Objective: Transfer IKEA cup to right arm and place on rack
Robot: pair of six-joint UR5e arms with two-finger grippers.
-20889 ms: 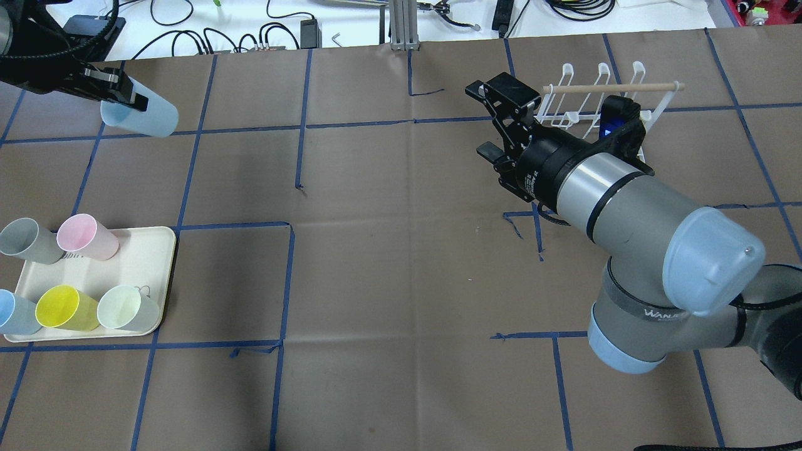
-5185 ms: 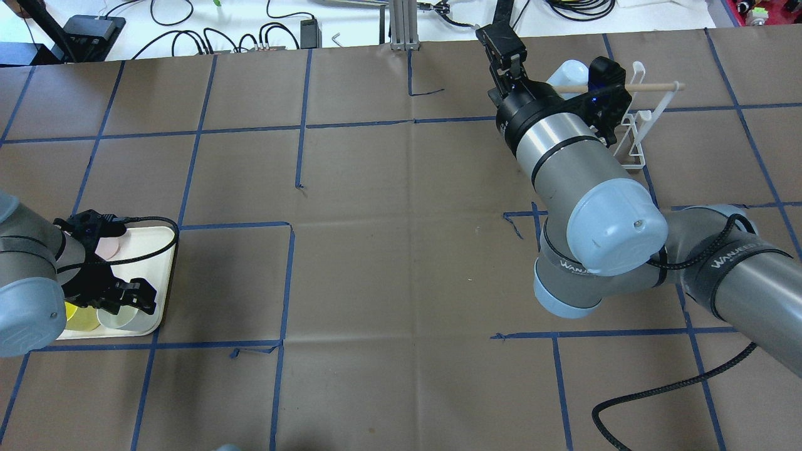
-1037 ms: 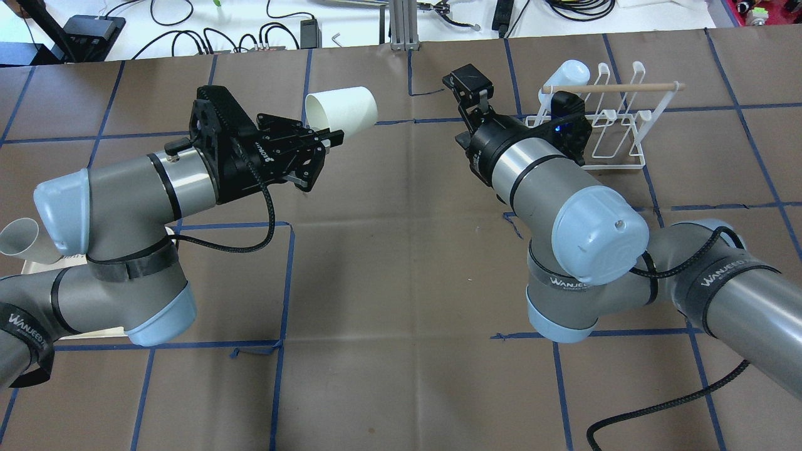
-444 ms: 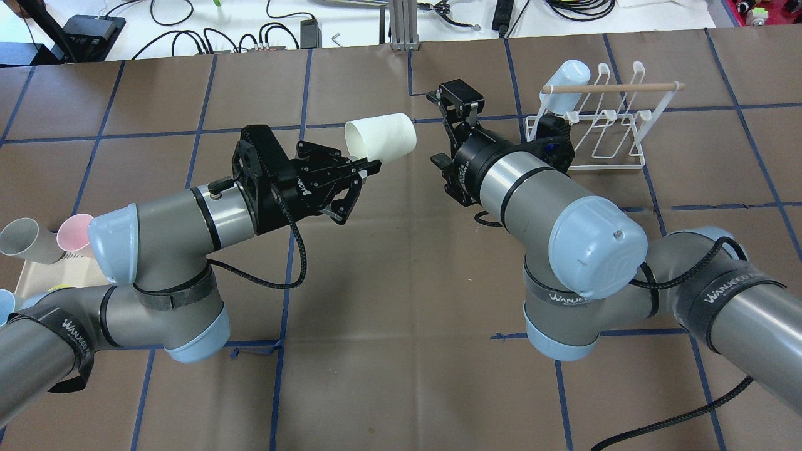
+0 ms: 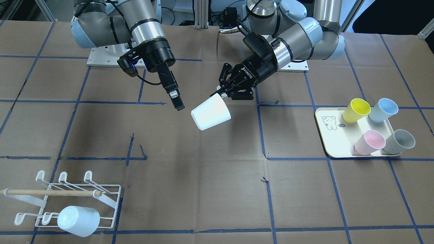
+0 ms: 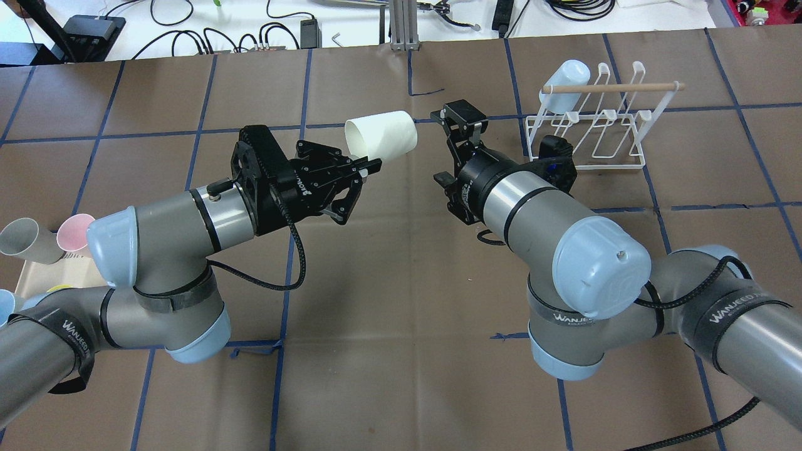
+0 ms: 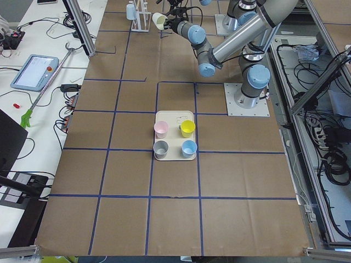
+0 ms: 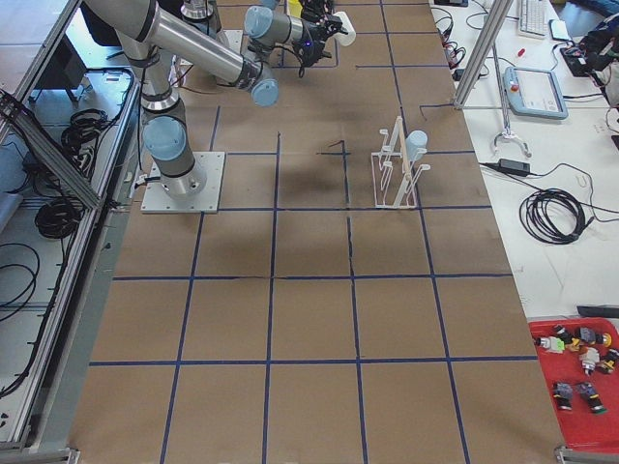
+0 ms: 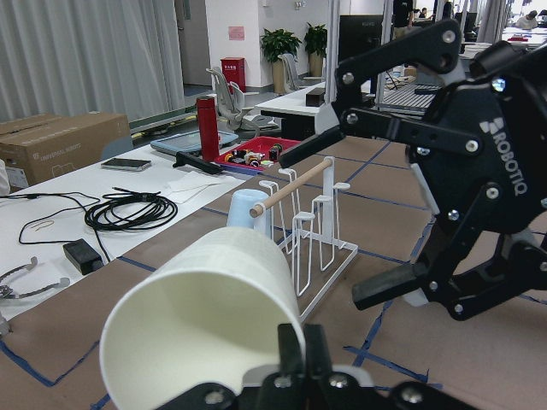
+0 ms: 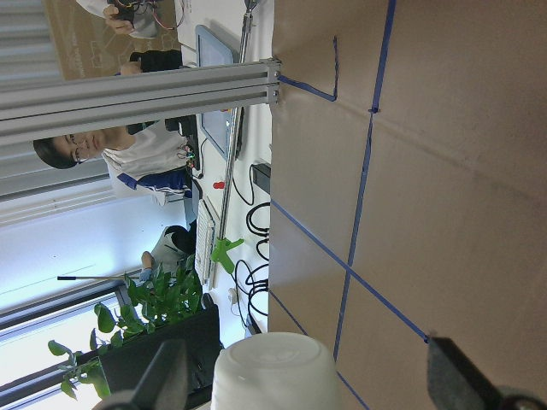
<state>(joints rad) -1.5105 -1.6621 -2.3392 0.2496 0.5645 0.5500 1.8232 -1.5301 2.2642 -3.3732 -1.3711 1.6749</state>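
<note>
A white IKEA cup (image 6: 381,131) hangs sideways over the table's middle, its closed base pointing at the right arm (image 6: 532,207). My left gripper (image 6: 368,166) is shut on its rim, one finger inside the mouth (image 9: 295,359). In the front view the cup (image 5: 211,114) hangs below the left gripper (image 5: 222,96). My right gripper (image 6: 438,148) is open, a short gap from the cup's base and not touching it. In the right wrist view the base (image 10: 273,371) sits between the spread fingers (image 10: 167,376). The white wire rack (image 6: 595,138) stands at the back right.
A pale blue cup (image 6: 564,75) sits upside down on a rack prong at the rack's left end. At the near left, the cream tray (image 5: 335,145) holds yellow (image 5: 356,110), blue (image 5: 383,110), pink (image 5: 369,142) and grey (image 5: 400,141) cups. Cables lie beyond the far edge.
Over the last few seconds my left arm carried the white cup right to the table's middle. My right gripper swung away from the rack, toward the cup's base, and stayed open.
</note>
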